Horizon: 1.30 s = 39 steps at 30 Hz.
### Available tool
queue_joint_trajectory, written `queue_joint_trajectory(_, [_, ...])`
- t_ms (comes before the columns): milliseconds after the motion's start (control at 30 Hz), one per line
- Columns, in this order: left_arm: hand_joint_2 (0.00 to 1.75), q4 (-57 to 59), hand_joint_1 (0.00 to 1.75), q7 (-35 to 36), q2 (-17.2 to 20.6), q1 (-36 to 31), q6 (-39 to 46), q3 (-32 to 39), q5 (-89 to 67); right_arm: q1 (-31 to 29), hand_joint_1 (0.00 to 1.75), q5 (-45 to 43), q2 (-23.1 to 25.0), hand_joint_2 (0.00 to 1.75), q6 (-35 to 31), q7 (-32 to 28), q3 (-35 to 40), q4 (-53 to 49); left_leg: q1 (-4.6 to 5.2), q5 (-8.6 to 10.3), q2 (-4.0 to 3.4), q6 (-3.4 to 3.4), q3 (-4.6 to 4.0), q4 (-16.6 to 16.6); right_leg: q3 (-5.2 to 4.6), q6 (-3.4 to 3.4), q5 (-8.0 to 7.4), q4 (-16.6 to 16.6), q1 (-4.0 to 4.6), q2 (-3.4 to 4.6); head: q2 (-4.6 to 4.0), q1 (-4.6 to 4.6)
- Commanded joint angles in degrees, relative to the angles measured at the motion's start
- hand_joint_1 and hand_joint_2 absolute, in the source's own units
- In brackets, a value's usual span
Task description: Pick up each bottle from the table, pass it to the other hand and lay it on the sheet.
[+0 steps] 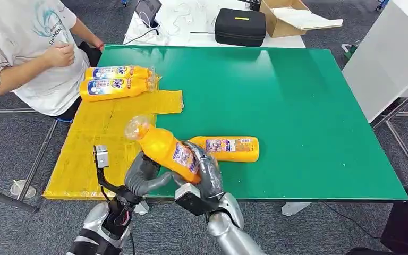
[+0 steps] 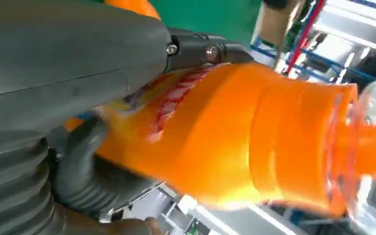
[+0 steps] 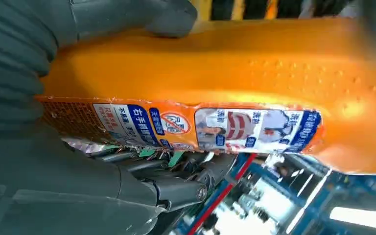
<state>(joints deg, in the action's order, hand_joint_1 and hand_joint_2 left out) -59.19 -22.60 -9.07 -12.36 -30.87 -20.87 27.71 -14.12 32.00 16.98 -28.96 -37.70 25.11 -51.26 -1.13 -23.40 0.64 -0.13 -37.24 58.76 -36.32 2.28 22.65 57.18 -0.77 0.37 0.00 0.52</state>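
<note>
Green table [image 1: 308, 106] near edge: held bottle [image 1: 164, 149] is airborne, cap toward 10 o'clock over the yellow sheet [image 1: 95, 133], right hand [image 1: 207, 172] wrapped round its base, left hand [image 1: 143, 175] open at its middle from 8 o'clock.

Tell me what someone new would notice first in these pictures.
Front and centre, an orange bottle is gripped by the right robot hand above the green table's near edge. Another bottle lies just behind on the table, and two more rest on the yellow sheet.
</note>
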Motion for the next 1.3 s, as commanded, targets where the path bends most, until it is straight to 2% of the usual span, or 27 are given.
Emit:
queue_joint_trajectory(33, [1.75,5.8,0.0,0.1,-1.2,-3.6,5.3,0.4,-0.2,-2.4,1.75,-0.2,0.7,1.75,-0.3,1.5,7.0,9.2,0.0,-0.06,-0.05,0.06,0.23,0.0,0.23,-0.07,0.05,-0.1,0.03,-0.02,0.02,0.0])
queue_joint_trajectory(67, [1.75,4.9,0.0,-1.1,-1.8,-3.5,8.0,1.1,-1.8,-2.4,1.75,-0.1,0.7,1.75,-0.6,1.8,7.6,9.5,0.01,-0.03,-0.02,0.04,0.15,0.0,0.15,-0.04,0.03,-0.1,0.01,-0.04,0.0,-0.02])
queue_joint_trajectory(100, [1.75,4.6,0.0,-1.0,-2.0,-3.6,8.6,1.5,-1.9,-2.3,1.75,-0.4,0.7,1.75,-0.7,1.9,7.7,9.6,0.0,-0.14,-0.07,0.1,0.49,-0.1,0.5,-0.11,0.13,-0.1,0.05,-0.07,0.0,-0.02])
queue_joint_trajectory(133, [1.75,4.2,0.0,-0.5,-2.3,-3.5,9.6,2.1,-2.0,-2.3,1.75,-0.7,0.6,1.75,-0.6,2.0,7.9,9.8,-0.02,-0.07,0.02,0.06,0.23,0.0,0.29,-0.08,0.07,-0.1,0.06,-0.11,0.02,-0.04])
queue_joint_trajectory(533, [1.75,0.3,0.0,-0.4,-3.0,-2.0,7.6,3.6,0.3,-3.4,1.75,-1.4,0.5,1.75,0.5,2.9,8.2,12.3,0.01,-0.08,-0.01,0.06,0.26,0.0,0.27,-0.08,0.09,0.0,0.03,-0.09,0.0,-0.02])
queue_joint_trajectory(567, [1.75,-0.2,0.17,-0.6,-3.1,-1.7,7.6,3.5,0.2,-3.6,1.75,-1.5,0.5,1.75,0.6,3.0,8.1,12.3,-0.01,-0.07,-0.02,0.05,0.19,0.0,0.21,-0.07,0.07,0.0,0.05,-0.07,0.0,-0.04])
queue_joint_trajectory(600, [1.75,-0.6,1.75,-0.3,-3.1,-1.5,6.8,3.1,0.4,-3.7,1.75,-1.6,0.6,1.75,0.5,3.0,8.0,12.2,0.0,-0.03,-0.02,0.04,0.09,0.0,0.1,-0.04,0.02,0.0,0.03,-0.05,0.0,-0.02])
queue_joint_trajectory(667, [1.75,-0.4,1.75,0.4,-2.8,-1.1,4.8,2.0,0.8,-4.2,1.75,-1.5,0.6,1.75,-0.2,3.0,7.7,11.9,-0.01,-0.15,-0.06,0.09,0.38,0.0,0.4,-0.1,0.13,-0.1,0.06,-0.07,0.0,-0.02])
queue_joint_trajectory(700, [1.75,-0.4,1.75,0.6,-2.5,-0.9,4.7,1.3,0.1,-4.4,1.75,-1.6,0.6,1.75,-0.6,3.1,7.3,11.6,0.03,-0.03,0.0,0.05,0.11,0.0,0.12,-0.04,0.05,0.0,0.0,-0.07,0.0,-0.02])
queue_joint_trajectory(867, [1.75,-4.7,1.75,-0.7,-1.5,2.3,4.9,-2.7,-3.9,-4.8,1.75,-1.4,-0.2,1.75,-1.8,4.2,5.7,8.9,0.03,-0.06,-0.03,0.06,0.15,0.0,0.16,-0.05,0.06,0.0,0.0,-0.05,0.02,-0.02])
queue_joint_trajectory(1033, [1.75,-5.2,1.75,-1.3,-0.7,2.2,4.7,-4.3,-5.8,-5.0,1.75,-1.7,-0.2,1.75,-2.5,3.9,4.7,8.3,0.05,-0.03,-0.01,0.04,0.1,0.0,0.09,-0.04,0.04,0.0,-0.02,-0.05,0.0,-0.02])
queue_joint_trajectory(1100, [1.75,-5.5,1.75,-2.1,-0.4,2.2,4.7,-5.1,-7.2,-5.3,1.75,-1.9,-0.2,1.75,-2.6,4.0,4.2,8.0,0.02,-0.12,-0.04,0.09,0.34,0.0,0.35,-0.1,0.12,0.0,0.03,-0.07,0.0,0.0])
queue_joint_trajectory(1133, [1.75,-5.4,1.75,-2.1,-0.3,2.3,4.8,-5.2,-7.3,-5.5,1.75,-1.9,-0.2,1.75,-2.7,4.2,3.9,7.8,0.05,-0.03,-0.03,0.05,0.11,0.0,0.1,-0.04,0.04,0.0,-0.03,-0.04,0.0,-0.02])
queue_joint_trajectory(1200, [1.75,-5.1,1.75,-2.2,-0.3,2.0,5.7,-4.8,-7.7,-5.4,1.75,-2.2,-0.1,1.75,-2.7,4.1,3.3,7.3,0.02,-0.13,-0.07,0.1,0.33,0.0,0.33,-0.09,0.11,0.0,0.03,-0.05,0.0,0.0])
queue_joint_trajectory(1267, [1.75,-5.3,1.75,-2.6,-0.5,1.6,6.8,-3.6,-7.6,-5.1,0.0,-2.4,-0.1,1.75,-3.3,4.3,2.7,6.9,0.04,-0.03,-0.02,0.06,0.12,0.0,0.11,-0.04,0.04,0.0,-0.01,-0.05,0.0,-0.02])
queue_joint_trajectory(1300, [1.75,-4.9,1.75,-2.6,-0.8,1.0,8.1,-2.0,-7.2,-5.1,0.0,-2.7,-0.3,0.0,-3.0,4.6,2.4,6.7,0.02,-0.09,-0.03,0.08,0.24,0.0,0.24,-0.07,0.09,0.0,0.02,-0.07,0.02,-0.02])
